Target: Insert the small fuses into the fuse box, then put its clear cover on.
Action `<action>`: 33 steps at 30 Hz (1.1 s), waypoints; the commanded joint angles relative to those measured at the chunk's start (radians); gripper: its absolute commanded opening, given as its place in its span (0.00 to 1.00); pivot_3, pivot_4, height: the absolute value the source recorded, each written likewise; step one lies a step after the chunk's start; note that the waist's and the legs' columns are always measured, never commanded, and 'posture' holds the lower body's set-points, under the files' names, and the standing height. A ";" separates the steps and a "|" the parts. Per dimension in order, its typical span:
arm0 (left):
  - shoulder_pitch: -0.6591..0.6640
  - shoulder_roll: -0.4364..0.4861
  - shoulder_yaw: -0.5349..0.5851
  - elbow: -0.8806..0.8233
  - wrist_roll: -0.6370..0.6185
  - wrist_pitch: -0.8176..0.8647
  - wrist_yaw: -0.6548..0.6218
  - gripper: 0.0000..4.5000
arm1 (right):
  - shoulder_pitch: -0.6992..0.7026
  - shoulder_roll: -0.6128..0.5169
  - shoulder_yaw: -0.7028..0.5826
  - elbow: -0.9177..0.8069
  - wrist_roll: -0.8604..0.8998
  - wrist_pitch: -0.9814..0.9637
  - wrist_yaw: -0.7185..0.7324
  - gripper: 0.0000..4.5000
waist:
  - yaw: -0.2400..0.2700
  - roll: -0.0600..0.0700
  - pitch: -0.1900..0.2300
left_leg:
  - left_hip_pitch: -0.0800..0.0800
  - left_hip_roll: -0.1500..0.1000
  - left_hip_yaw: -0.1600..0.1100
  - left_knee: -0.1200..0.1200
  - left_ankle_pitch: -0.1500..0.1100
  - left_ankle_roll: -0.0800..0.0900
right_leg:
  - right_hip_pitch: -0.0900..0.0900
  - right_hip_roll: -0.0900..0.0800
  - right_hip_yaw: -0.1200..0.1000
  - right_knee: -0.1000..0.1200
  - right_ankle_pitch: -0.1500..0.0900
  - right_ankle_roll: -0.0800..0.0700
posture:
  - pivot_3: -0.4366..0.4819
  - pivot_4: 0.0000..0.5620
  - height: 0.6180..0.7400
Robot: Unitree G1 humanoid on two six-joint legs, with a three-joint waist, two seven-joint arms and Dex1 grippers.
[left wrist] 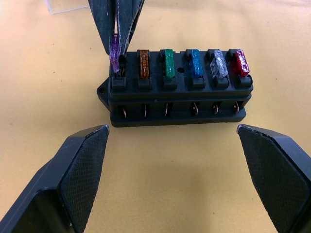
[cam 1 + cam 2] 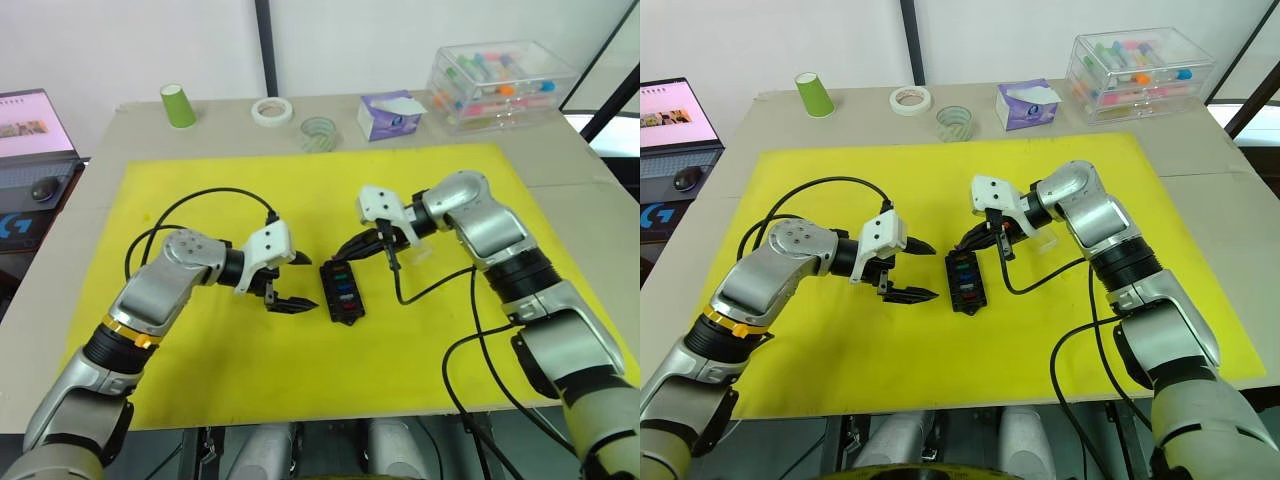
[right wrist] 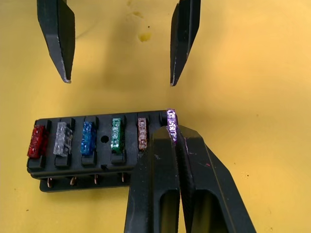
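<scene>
Fuse box [image 2: 342, 291] sits mid yellow mat [image 2: 200, 380], between my two grippers. Five fuses seated in its row: amber [image 1: 144, 63], green [image 1: 168, 63], blue [image 1: 195, 63], clear [image 1: 217, 63], red [image 1: 240, 62]. My right gripper [image 3: 173, 130] is pinching the purple fuse [image 1: 114, 53] at the end slot. My left gripper [image 2: 290, 283] is spread wide, just beside the box. Clear cover [image 1: 65, 5] lies on the mat to the right of the box.

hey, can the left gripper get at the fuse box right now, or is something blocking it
Probably yes. The left gripper is open and sits just beside the fuse box, with bare yellow mat between them. The right gripper pinches a purple fuse at one end slot, so that end is occupied.
</scene>
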 commanded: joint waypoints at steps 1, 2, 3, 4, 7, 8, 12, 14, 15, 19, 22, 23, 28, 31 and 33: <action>-0.013 -0.002 0.006 -0.030 -0.005 -0.006 -0.003 0.99 | -0.009 0.001 -0.019 0.006 -0.018 -0.029 0.000 0.00 | 0.000 0.000 0.000 | 0.000 0.000 0.000 0.000 0.000 0.000 | 0.000 0.000 0.000 0.000 0.000 0.000 | 0.48 0.27 1.00; -0.012 -0.003 0.006 -0.033 -0.006 -0.004 -0.002 0.99 | -0.008 0.001 -0.018 0.010 -0.022 -0.033 0.000 0.00 | 0.001 0.000 0.000 | 0.000 0.000 0.000 0.000 0.000 0.000 | 0.000 0.000 0.000 0.000 0.000 0.000 | 0.48 0.27 1.00; -0.012 -0.003 0.006 -0.035 -0.006 -0.003 -0.001 0.99 | -0.006 0.002 -0.017 0.014 -0.025 -0.037 0.001 0.00 | 0.001 0.000 0.000 | 0.000 0.000 0.000 0.000 0.000 0.000 | 0.000 0.000 0.000 0.000 0.000 0.000 | 0.48 0.27 1.00; -0.012 -0.004 0.006 -0.036 -0.007 -0.003 0.000 0.99 | -0.006 0.003 -0.017 0.017 -0.027 -0.039 0.003 0.00 | 0.001 0.000 0.000 | 0.000 0.000 0.000 0.000 0.000 0.000 | 0.000 0.000 0.000 0.000 0.000 0.000 | 0.48 0.27 1.00; -0.011 -0.004 0.007 -0.037 -0.006 -0.003 0.001 0.99 | -0.003 0.006 -0.013 0.024 -0.033 -0.048 0.007 0.00 | 0.000 0.000 0.000 | 0.000 0.000 0.000 0.000 0.000 0.000 | 0.000 0.000 0.000 0.000 0.000 0.000 | 0.48 0.27 1.00; -0.009 -0.003 0.007 -0.041 -0.007 -0.001 0.002 0.99 | 0.000 0.006 -0.012 0.021 -0.033 -0.048 0.009 0.00 | 0.000 0.000 0.000 | 0.000 0.000 0.000 0.000 0.000 0.000 | 0.000 0.000 0.000 0.000 0.000 0.000 | 0.48 0.27 1.00; 0.000 -0.002 0.009 -0.049 -0.007 0.000 0.006 0.99 | 0.005 0.010 -0.005 0.016 -0.038 -0.049 0.016 0.00 | 0.000 0.000 0.000 | 0.000 0.000 0.000 0.000 0.000 0.000 | 0.000 0.000 0.000 0.000 0.000 0.000 | 0.48 0.27 1.00; 0.004 -0.002 0.009 -0.053 -0.007 0.000 0.008 0.99 | 0.004 0.013 -0.004 0.011 -0.037 -0.043 0.019 0.00 | 0.000 0.000 0.000 | 0.000 0.000 0.000 0.000 0.000 0.000 | 0.000 0.000 0.000 0.000 0.000 0.000 | 0.48 0.27 1.00; 0.006 -0.001 0.009 -0.055 -0.007 0.001 0.009 0.99 | 0.004 0.014 -0.005 0.008 -0.036 -0.039 0.020 0.00 | 0.000 0.000 0.000 | 0.000 0.000 0.000 0.000 0.000 0.000 | 0.000 0.000 0.000 0.000 0.000 0.000 | 0.48 0.27 1.00; 0.011 -0.002 0.010 -0.057 -0.006 -0.002 0.010 0.99 | -0.006 0.014 -0.013 -0.009 -0.028 -0.012 0.027 0.00 | 0.001 0.000 0.000 | 0.000 0.000 0.000 0.000 0.000 0.000 | 0.000 0.000 0.000 0.000 0.000 0.000 | 0.48 0.27 1.00; 0.013 -0.004 0.008 -0.055 -0.005 -0.007 0.010 0.99 | -0.009 0.011 -0.019 -0.030 -0.020 0.006 0.030 0.00 | 0.001 0.000 0.000 | 0.000 0.000 0.000 0.000 0.000 0.000 | 0.000 0.000 0.000 0.000 0.000 0.000 | 0.48 0.27 1.00; 0.013 -0.005 0.007 -0.053 -0.005 -0.009 0.010 0.99 | -0.009 0.011 -0.019 -0.033 -0.021 0.007 0.030 0.00 | 0.000 0.000 0.000 | 0.000 0.000 0.000 0.000 0.000 0.000 | 0.000 0.000 0.000 0.000 0.000 0.000 | 0.48 0.27 1.00; 0.010 -0.009 0.005 -0.046 -0.002 -0.014 0.009 0.99 | 0.006 0.008 -0.004 -0.021 -0.052 -0.015 0.018 0.00 | 0.000 0.000 0.000 | 0.000 0.000 0.000 0.000 0.000 0.000 | 0.000 0.000 0.000 0.000 0.000 0.000 | 0.48 0.27 1.00; 0.010 -0.009 0.005 -0.043 -0.001 -0.017 0.007 0.99 | 0.012 0.006 0.011 -0.005 -0.076 -0.031 0.013 0.00 | 0.000 0.000 0.000 | 0.000 0.000 0.000 0.000 0.000 0.000 | 0.000 0.000 0.000 0.000 0.000 0.000 | 0.48 0.27 1.00; 0.010 -0.009 0.006 -0.042 0.000 -0.017 0.007 0.99 | 0.014 0.005 0.021 0.006 -0.096 -0.043 0.011 0.00 | 0.000 0.000 0.000 | 0.000 0.000 0.000 0.000 0.000 0.000 | 0.000 0.000 0.000 0.000 0.000 0.000 | 0.48 0.27 1.00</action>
